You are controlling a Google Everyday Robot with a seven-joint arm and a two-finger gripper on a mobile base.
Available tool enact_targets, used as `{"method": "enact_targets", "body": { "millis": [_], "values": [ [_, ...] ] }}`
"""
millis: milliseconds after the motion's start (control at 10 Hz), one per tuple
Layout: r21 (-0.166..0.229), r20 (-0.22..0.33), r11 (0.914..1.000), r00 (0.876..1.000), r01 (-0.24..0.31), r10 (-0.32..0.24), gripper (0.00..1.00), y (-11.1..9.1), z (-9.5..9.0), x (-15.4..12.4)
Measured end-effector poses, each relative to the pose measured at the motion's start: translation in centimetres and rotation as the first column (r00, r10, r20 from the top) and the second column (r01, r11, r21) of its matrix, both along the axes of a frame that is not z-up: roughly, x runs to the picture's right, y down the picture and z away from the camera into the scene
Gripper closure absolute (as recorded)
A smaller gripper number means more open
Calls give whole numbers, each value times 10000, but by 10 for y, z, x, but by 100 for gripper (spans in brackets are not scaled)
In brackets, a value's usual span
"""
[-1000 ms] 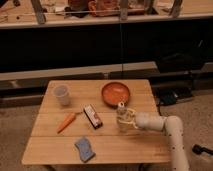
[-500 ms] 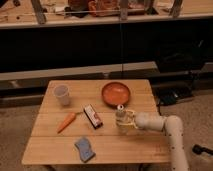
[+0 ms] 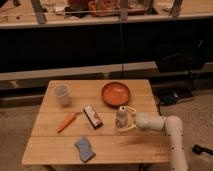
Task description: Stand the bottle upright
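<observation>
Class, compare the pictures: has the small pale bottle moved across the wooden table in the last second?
No. The small pale bottle stays just below the round orange bowl's lower edge, with the gripper at it.

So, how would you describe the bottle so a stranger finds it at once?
On the wooden table, look in front of the orange bowl, near the right edge. The bottle is there, at the claw of the white arm. It is pale with a white top, and only it meets the claw.

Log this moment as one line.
bottle upright on table | tool at bottle, level with it | bowl behind bottle
</observation>
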State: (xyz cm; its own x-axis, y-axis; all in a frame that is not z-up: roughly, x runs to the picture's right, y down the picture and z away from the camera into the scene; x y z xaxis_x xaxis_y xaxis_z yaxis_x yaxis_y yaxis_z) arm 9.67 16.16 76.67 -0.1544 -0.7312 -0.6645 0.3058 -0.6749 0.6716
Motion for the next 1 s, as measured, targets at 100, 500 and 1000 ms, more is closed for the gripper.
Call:
{"method": "enact_targets", "body": {
  "millis": [100,500,1000],
  "values": [
    [54,-139,9998,9998,166,-165,20,-2,-2,1],
    [-165,-198,9970,9970,750,-754,20,-7,-6,-1],
    [-878,78,9858,9897,1430,-1428,20,-6,-5,-4]
  ]
}}
